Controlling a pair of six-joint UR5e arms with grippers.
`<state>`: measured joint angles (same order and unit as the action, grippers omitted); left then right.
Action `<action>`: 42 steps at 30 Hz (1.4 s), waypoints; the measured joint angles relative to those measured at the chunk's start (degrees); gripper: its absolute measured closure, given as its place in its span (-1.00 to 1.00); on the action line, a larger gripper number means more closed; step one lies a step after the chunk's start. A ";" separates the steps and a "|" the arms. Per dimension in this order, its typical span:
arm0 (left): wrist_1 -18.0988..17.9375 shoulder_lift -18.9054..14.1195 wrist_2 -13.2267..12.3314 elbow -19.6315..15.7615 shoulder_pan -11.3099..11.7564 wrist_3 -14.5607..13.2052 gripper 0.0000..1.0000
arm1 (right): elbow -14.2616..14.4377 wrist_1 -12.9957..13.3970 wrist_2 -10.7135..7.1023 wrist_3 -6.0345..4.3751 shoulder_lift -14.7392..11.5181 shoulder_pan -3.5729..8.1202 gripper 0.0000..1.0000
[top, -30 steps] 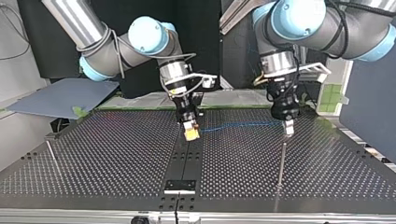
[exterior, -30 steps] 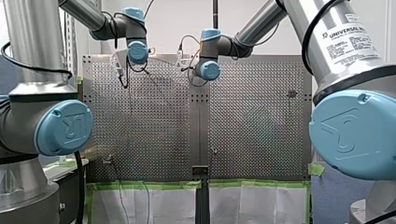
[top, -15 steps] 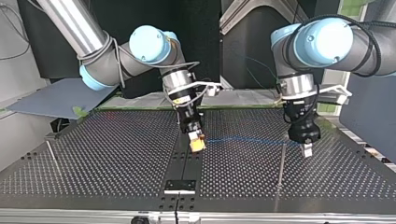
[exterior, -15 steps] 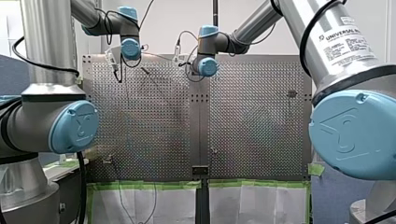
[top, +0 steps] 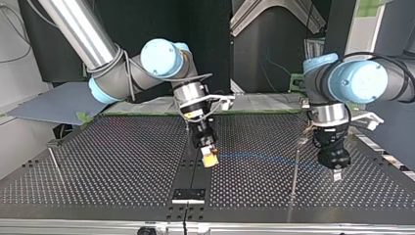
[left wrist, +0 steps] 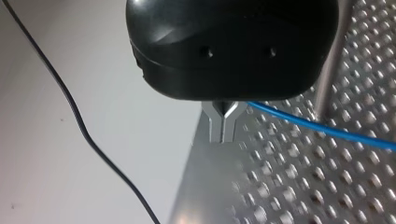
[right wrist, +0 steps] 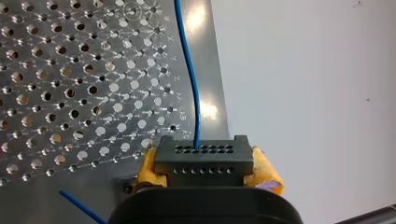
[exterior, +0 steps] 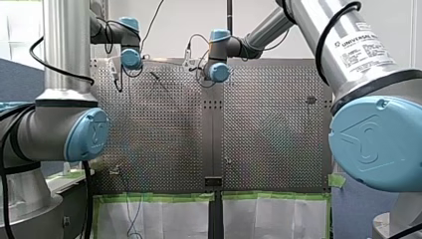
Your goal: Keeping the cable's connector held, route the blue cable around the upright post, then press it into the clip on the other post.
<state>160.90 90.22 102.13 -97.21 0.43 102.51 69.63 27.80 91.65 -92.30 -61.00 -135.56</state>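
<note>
two ur5e arms over a perforated surface (top: 107, 161), seen from across it: my right end effector (top: 210, 160) hangs tilted above the solid strip down the surface's middle, its yellow pads closed tight on either side of the black connector (right wrist: 204, 156), from whose top row of holes the blue cable (right wrist: 197, 116) rises along the plate's unperforated margin. the cable then crosses low over the surface toward the top view's right, passing the thin upright post (top: 294, 169) on the side toward the arms and reaching my left end effector (top: 336, 174). that black end effector hovers near the surface's edge at the top view's right, just beyond the post. its own camera shows its metal fingers (left wrist: 223, 123) pressed together with only a slit between them, the cable emerging from their root, the surface's edge directly ahead of the tips and the post standing just beside the housing. a broad run of bare perforated plate lies between the right end effector and a second post (top: 53, 159) close to the surface's edge at the top view's left; its clip is too small to make out. a small dark bracket (top: 188, 195) sits at the middle of the edge nearest that camera, well apart from both end effectors.
</note>
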 joint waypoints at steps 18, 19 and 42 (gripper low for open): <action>-2.78 2.56 -8.19 0.02 5.92 2.25 1.00 | -0.40 0.24 0.10 0.00 4.27 0.15 1.00; -2.84 2.81 -8.75 0.02 5.84 2.42 1.00 | -0.41 0.27 0.13 0.00 4.40 0.19 1.00; -4.48 11.80 -11.26 0.02 4.31 4.30 1.00 | -0.40 -0.43 0.76 0.26 9.80 0.82 1.00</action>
<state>156.42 102.02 90.86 -97.18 4.75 106.81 69.22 27.36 92.41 -92.04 -51.20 -134.73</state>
